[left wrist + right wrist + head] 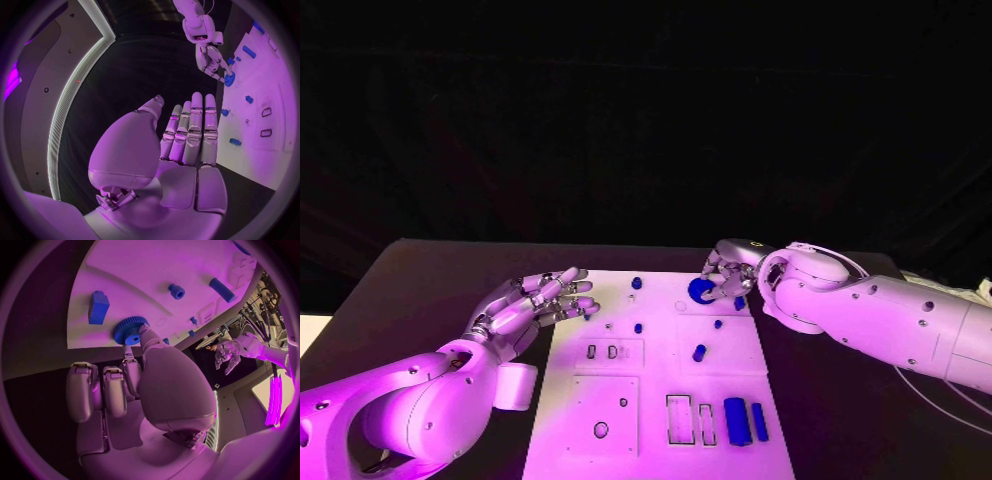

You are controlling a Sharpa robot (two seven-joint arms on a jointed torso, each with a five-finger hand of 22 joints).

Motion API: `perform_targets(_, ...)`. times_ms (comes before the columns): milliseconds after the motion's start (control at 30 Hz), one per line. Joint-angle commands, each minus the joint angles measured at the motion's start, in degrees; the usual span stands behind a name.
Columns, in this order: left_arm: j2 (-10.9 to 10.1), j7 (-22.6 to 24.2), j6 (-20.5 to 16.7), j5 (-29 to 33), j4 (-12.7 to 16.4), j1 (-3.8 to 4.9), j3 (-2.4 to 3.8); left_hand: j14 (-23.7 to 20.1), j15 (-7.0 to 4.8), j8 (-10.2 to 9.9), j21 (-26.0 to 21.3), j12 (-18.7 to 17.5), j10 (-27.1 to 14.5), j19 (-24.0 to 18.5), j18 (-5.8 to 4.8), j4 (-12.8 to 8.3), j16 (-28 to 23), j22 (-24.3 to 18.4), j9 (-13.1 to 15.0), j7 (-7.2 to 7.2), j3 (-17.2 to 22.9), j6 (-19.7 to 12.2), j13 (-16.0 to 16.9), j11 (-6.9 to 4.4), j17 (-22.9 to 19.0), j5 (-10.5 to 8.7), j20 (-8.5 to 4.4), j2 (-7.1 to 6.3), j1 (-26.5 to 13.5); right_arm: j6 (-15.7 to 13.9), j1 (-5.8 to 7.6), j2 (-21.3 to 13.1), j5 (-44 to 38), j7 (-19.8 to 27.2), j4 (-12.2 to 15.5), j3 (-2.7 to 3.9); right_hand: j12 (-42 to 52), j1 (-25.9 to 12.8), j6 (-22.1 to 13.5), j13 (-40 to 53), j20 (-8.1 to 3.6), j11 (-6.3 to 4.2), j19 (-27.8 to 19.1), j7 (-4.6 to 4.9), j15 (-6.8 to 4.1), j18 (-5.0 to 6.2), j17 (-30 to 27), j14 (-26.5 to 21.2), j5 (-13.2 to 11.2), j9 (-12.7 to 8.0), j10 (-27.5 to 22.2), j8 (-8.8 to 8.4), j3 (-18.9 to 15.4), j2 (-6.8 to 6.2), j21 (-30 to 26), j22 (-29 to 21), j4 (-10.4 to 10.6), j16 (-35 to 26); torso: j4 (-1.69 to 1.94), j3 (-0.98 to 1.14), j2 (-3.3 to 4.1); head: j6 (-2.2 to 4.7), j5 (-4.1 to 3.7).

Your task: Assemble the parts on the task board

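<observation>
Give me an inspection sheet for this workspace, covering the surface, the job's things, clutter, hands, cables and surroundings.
Surface: black table, with the white task board lying in the middle.
Job's things: blue gear at the board's far right part, pinched by the right hand; small blue pegs stand around the board's middle; two long blue bars lie at its near right.
Clutter: nothing seen.
Hands: right hand grips the gear with fingertips; left hand holds nothing, fingers extended, beside the board's left edge.
Cables: a thin pale cable near the right arm.
Surroundings: dark backdrop behind the table.
</observation>
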Motion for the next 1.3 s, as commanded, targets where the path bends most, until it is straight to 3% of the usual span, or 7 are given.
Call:
perform_targets(33,0.1,0.21,1.18,0.05,0.04,0.07,0.04,-0.03,0.22,-0.38,-0.39,-0.33,-0.11,0.28,0.75,-0.39,-0.36,-0.14,-0.06,0.34,-0.12,0.03,-0.05,0.41,0.12,-0.31,0.29,-0.21,0.12,0.0,-0.39,0.03,-3.39,0.09,0.11,-0.2,0.36,1.3,1.61,1.81,-0.21,-0.39,0.52,-0.61,-0.59,-1.1,10.79,5.16,-1.02,0.45,0.51,0.58,1.41,1.67,0.37,1.52,-0.77,0.28,0.02,-0.02,-0.02,-0.09,-0.07)
perform_targets(333,0.1,0.16,1.22,0.05,0.01,0.07,0.04,-0.03,0.22,-0.38,-0.39,-0.33,-0.11,0.28,0.75,-0.39,-0.36,-0.14,-0.06,0.34,-0.12,0.03,-0.05,0.41,0.12,-0.31,0.29,-0.21,0.12,-5.15,-0.69,-0.11,-7.75,1.27,1.86,-0.2,1.6,2.81,4.29,3.1,-0.93,-1.25,1.39,-1.62,-1.34,-1.47,11.49,5.28,-1.54,0.8,1.11,1.09,4.37,2.79,1.22,3.36,-2.7,0.55,0.06,-0.01,0.0,-0.08,-0.18)
perform_targets(733,0.06,0.13,1.33,0.05,-0.03,0.06,0.04,-0.01,0.22,-0.42,-0.41,-0.37,-0.1,0.29,0.76,-0.45,-0.41,-0.17,-0.05,0.33,-0.08,0.04,-0.05,0.4,0.14,-0.3,0.29,-0.16,0.18,-10.45,-0.77,-0.14,-9.41,1.86,7.18,-0.18,1.26,0.92,4.74,3.18,-1.2,-1.4,2.13,-1.77,-1.52,-1.78,11.52,5.28,-0.48,0.77,1.13,0.57,5.39,2.3,1.91,4.85,-2.64,0.55,0.09,-0.1,-0.03,0.16,-0.03)
perform_targets(933,0.03,0.07,1.43,0.05,-0.1,0.06,0.04,-0.01,0.22,-0.42,-0.41,-0.37,-0.1,0.29,0.76,-0.45,-0.41,-0.17,-0.05,0.33,-0.08,0.04,-0.05,0.4,0.14,-0.3,0.29,-0.16,0.18,-12.52,-0.71,1.4,-12.22,1.0,9.87,-0.18,0.98,0.39,4.62,3.09,-1.21,-1.36,2.51,-1.69,-1.5,-1.94,11.48,5.27,-0.28,0.69,1.06,0.26,5.64,1.99,2.25,5.63,-2.62,0.53,0.21,-0.12,0.04,0.12,0.16)
perform_targets(1100,0.02,0.05,1.46,0.05,-0.12,0.06,0.04,-0.01,0.22,-0.42,-0.41,-0.37,-0.1,0.29,0.76,-0.45,-0.41,-0.17,-0.05,0.33,-0.08,0.04,-0.05,0.4,0.14,-0.3,0.29,-0.16,0.18,-12.76,-0.69,3.51,-13.77,0.09,10.29,-0.25,0.93,0.23,4.67,3.09,-1.21,-1.36,2.73,-1.7,-1.5,-2.04,11.49,5.27,-0.17,0.69,1.07,0.21,5.79,2.02,2.46,6.09,-2.59,0.54,0.11,-0.17,0.01,0.06,0.41)
perform_targets(1300,0.11,0.07,1.49,0.05,-0.14,0.06,0.04,-0.01,0.22,-0.42,-0.41,-0.37,-0.1,0.29,0.76,-0.45,-0.41,-0.17,-0.05,0.33,-0.08,0.04,-0.05,0.4,0.14,-0.3,0.29,-0.16,0.18,-12.27,-0.76,6.5,-14.42,-0.19,8.4,-0.82,0.85,0.15,4.7,3.05,-1.21,-1.36,2.77,-1.7,-1.5,-2.06,11.42,5.26,-0.15,0.69,1.05,0.17,5.87,2.06,2.5,6.17,-2.57,0.51,0.14,-0.08,0.09,0.01,0.6)
